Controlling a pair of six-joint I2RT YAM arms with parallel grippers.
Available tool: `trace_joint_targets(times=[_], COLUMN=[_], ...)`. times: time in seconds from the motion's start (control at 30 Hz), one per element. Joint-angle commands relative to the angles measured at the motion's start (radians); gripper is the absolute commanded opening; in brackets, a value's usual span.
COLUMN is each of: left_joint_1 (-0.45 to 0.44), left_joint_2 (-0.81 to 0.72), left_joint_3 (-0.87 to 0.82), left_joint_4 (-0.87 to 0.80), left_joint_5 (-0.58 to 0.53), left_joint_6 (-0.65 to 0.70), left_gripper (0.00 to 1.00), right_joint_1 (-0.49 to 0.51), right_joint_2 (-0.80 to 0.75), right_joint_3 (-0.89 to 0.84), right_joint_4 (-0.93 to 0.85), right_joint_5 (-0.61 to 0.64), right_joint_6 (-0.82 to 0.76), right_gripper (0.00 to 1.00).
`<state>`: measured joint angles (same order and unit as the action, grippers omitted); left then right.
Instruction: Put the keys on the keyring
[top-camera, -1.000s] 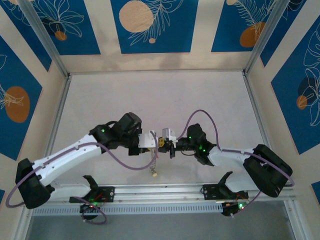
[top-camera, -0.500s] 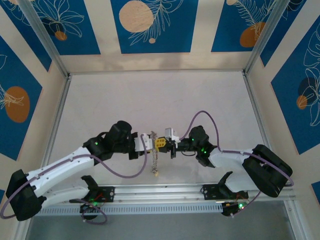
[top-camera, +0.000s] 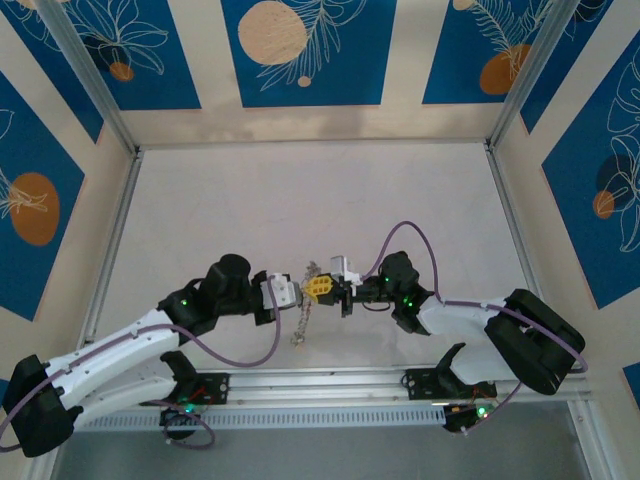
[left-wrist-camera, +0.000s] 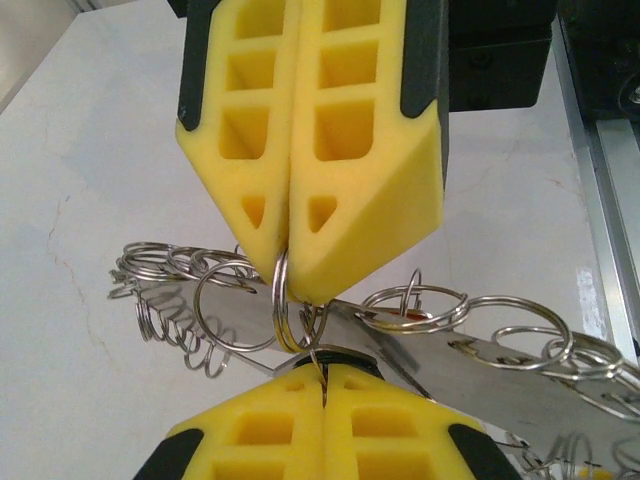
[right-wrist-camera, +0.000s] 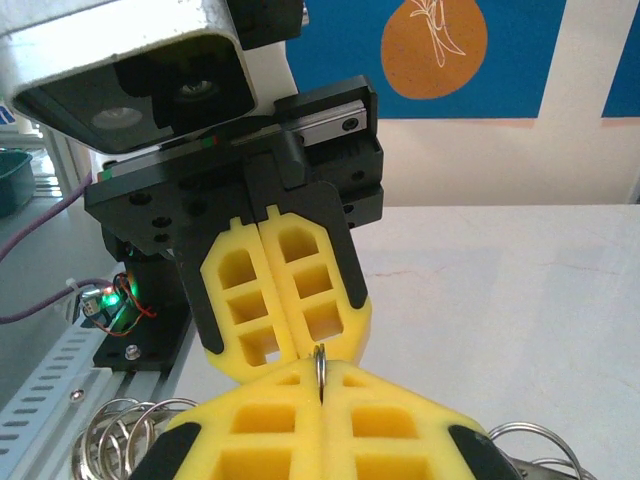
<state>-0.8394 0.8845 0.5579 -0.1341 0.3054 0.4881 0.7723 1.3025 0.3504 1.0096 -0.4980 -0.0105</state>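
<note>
The two arms are brought tip to tip over the front middle of the worktop (top-camera: 300, 190). The left fingers (left-wrist-camera: 255, 430) are closed tight, their yellow pads pressed flat together, and the keyring (left-wrist-camera: 279, 305) is pinched at their very tip. The right fingers (left-wrist-camera: 350, 130) are likewise shut with no gap, and the same thin silvery ring is gripped by them from the opposite side. The ring is held edge-on between the two tips, clear of the worktop, and is seen as a doubled wire. From the right wrist view its top is noted as a short sliver in the seam between the pads. The keys (left-wrist-camera: 490, 365) are strung out to either side of the pinch: flat silvery blades to the right, mixed with a tangle of small rings (left-wrist-camera: 160, 265) looped to the left. How each blade is attached cannot be told. From above, the bunch is seen as a thin silvery strand trailing from the joined tips toward the near edge
</note>
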Motion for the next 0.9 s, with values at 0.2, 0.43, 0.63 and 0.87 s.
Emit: trace_joint_targets(times=[0.2,0.43,0.63,0.87], left_joint_1=[0.008,0.007,0.007,0.009], left_joint_2=[0.006,0.005,0.022,0.031], left_joint_3=[0.026,0.028,0.058,0.079], left_joint_4=[0.041,0.061,0.033,-0.01], left_joint_5=[0.072,0.075,0.06,0.001], left_joint_6=[0.005,-0.023,-0.014,-0.016], left_gripper=[0.25,0.22,0.21,0.21], right_joint_1=[0.01,0.01,0.01,0.01], right_joint_2=[0.02,0.02,0.016,0.015], right_joint_3=[-0.006,-0.009,-0.013,-0.008], right_joint_4=[0.073,0.065,0.048,0.018], right_joint_5=[0.009,0.007,0.003,-0.015], right_joint_6=[-0.005,-0.015,-0.035,-0.058], right_gripper=[0.0,0.0,0.0,0.0])
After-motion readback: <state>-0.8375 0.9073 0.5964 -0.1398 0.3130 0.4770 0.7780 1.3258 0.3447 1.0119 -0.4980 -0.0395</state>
